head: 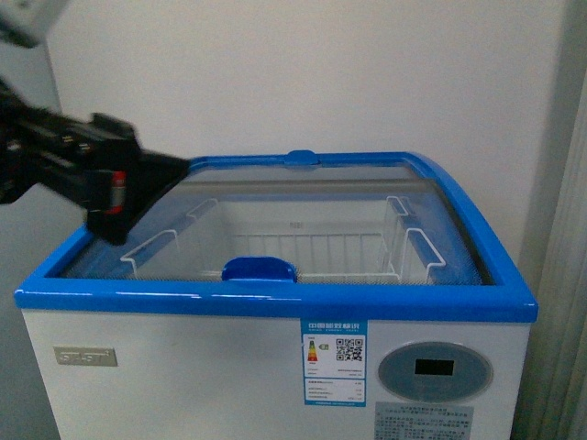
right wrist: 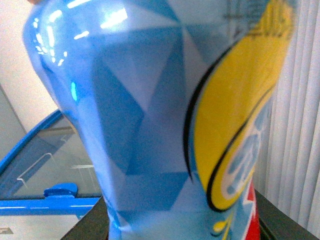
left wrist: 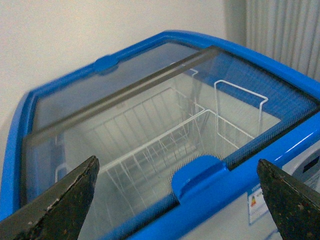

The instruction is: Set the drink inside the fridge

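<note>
The fridge (head: 275,302) is a white chest freezer with a blue top rim and curved glass lids. The front lid's blue handle (head: 260,268) sits at the front rim. My left gripper (head: 147,197) is open and empty, above the fridge's left front corner. In the left wrist view the left gripper (left wrist: 176,161) hovers over the glass, with the handle (left wrist: 197,172) between its dark fingers (left wrist: 65,205). My right gripper (right wrist: 182,225) is shut on the drink (right wrist: 165,120), whose blue-and-yellow label fills the right wrist view. The cap is out of view. The right gripper does not show in the front view.
White wire baskets (head: 303,243) show through the glass inside the fridge. A plain wall stands behind it. Pale vertical blinds (left wrist: 285,30) hang to the fridge's right and also show in the right wrist view (right wrist: 295,125). The fridge rim (right wrist: 30,205) lies beside the bottle.
</note>
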### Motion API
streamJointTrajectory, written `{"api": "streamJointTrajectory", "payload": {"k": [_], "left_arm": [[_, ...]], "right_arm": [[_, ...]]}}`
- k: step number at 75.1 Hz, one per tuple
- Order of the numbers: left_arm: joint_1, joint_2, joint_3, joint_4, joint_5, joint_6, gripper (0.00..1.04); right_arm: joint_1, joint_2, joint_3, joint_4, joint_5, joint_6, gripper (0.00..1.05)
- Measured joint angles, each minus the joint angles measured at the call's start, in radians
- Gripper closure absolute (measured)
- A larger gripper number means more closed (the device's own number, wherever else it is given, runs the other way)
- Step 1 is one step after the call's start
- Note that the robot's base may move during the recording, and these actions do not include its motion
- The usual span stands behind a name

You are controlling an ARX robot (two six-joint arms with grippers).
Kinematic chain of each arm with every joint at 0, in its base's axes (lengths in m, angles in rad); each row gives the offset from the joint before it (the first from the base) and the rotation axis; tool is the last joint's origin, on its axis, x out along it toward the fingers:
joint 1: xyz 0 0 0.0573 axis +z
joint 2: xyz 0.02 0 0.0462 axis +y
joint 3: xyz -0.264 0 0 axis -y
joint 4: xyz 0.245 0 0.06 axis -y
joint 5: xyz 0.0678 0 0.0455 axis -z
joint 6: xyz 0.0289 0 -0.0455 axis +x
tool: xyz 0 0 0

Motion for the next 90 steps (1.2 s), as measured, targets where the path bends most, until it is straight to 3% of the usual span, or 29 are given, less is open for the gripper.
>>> {"api": "streamJointTrajectory", "payload": {"k": [20, 34, 54, 90], "left_arm": [[-0.072, 0.232, 0.221, -0.174, 0.056, 0.511, 0.08], [-0.063, 0.330, 0.322, -0.266, 0.058, 0.708, 0.08], [-0.032, 0.424, 0.445, -0.387, 0.066, 0.813, 0.08], [-0.018, 0.639, 0.689, -0.429, 0.108, 0.868, 0.08]], "right_arm": [[0.000, 0.000, 0.000, 0.000, 0.000, 0.000, 0.63], [0.000, 0.000, 0.000, 0.000, -0.001, 0.000, 0.63], [0.000, 0.000, 0.000, 0.000, 0.000, 0.000, 0.63], [0.000, 0.000, 0.000, 0.000, 0.000, 0.000, 0.63]]}}
